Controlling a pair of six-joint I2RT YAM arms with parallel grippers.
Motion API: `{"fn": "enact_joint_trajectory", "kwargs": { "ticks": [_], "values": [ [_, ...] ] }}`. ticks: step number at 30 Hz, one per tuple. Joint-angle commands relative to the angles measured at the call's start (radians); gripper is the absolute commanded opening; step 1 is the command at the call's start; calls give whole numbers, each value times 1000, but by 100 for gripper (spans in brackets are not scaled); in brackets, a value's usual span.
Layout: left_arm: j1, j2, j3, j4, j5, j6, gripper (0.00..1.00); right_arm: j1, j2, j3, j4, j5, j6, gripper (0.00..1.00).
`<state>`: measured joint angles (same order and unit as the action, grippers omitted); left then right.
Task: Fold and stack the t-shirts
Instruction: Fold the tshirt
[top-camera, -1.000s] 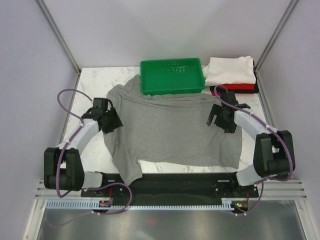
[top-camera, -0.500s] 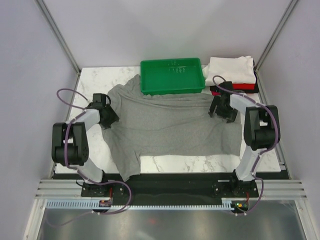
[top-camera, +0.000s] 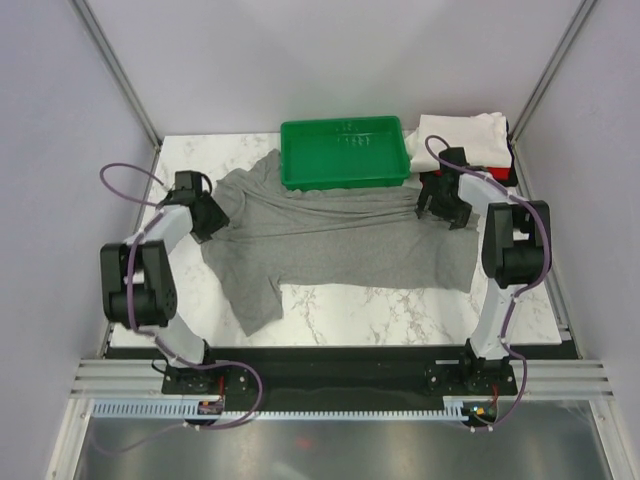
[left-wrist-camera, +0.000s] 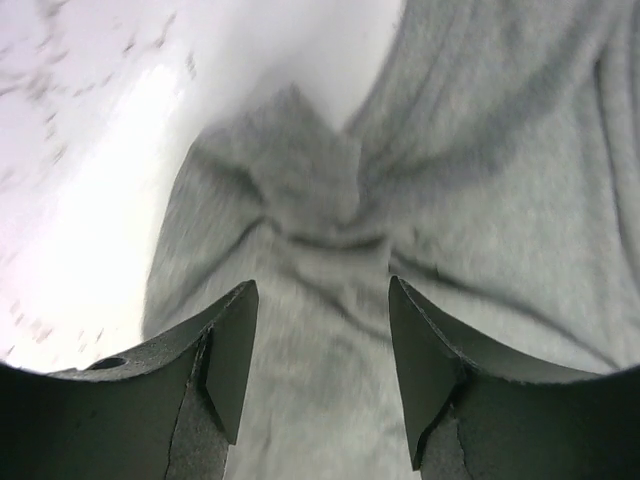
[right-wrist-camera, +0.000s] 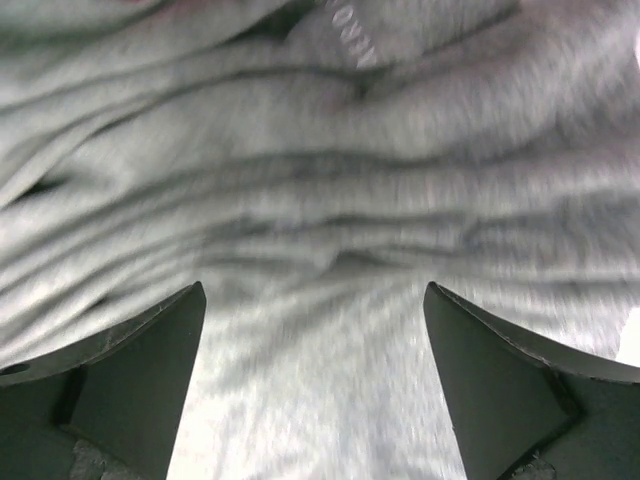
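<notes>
"Reaching well forward, both of them? How do the arms sit?"

"Yes. The left arm (top-camera: 150, 250) rises from its base at the near edge and bends at the elbow over the left side of the table (top-camera: 380, 300). Its forearm runs out toward the far left. The right arm (top-camera: 512, 245) roughly mirrors it, with the elbow on the right and the forearm angled inward toward the far right."

"And the grippers?"

"The left gripper (top-camera: 203, 212) is at the left edge of the grey shirt (top-camera: 340, 245), pointing down at it. The right gripper (top-camera: 443, 203) is over the shirt's far right corner, just beside the folded stack."

"Holding anything?"

"Not that I can see. From the left wrist, the left gripper (left-wrist-camera: 320, 290) has its fingers partly apart. Grey cloth lies under the gap, with a pucker just ahead of the tips. From the right wrist, the right gripper (right-wrist-camera: 314, 290) is spread wide over rumpled cloth, with nothing visibly pinched."

"Where does the shirt lie?"

"Spread across the middle of the table, bunched along its far edge, which lies against the near wall of the green tray (top-camera: 345, 155). One sleeve trails toward the near left. The stack sits right of the tray, with a white shirt (top-camera: 465, 138) on top and a red shirt (top-camera: 500, 175) under it."
</notes>
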<state>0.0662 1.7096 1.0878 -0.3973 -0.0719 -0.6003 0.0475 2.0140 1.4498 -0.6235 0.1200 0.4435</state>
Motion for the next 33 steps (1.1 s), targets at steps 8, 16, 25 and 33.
{"fn": "enact_joint_trajectory", "kwargs": {
  "ticks": [8,16,25,33],
  "values": [
    [-40,-655,-244,-224,-26,22,65,3,-381,-61,-125,0,30,98],
    [-289,-981,-450,-382,-133,-297,62,3,-836,-520,-27,-20,190,98],
    [-513,-990,-609,-405,-177,-527,61,-121,-1015,-719,-36,-55,282,98],
    [-546,-943,-700,-299,-167,-535,61,-270,-1051,-841,18,-94,305,98]
  ]
}}
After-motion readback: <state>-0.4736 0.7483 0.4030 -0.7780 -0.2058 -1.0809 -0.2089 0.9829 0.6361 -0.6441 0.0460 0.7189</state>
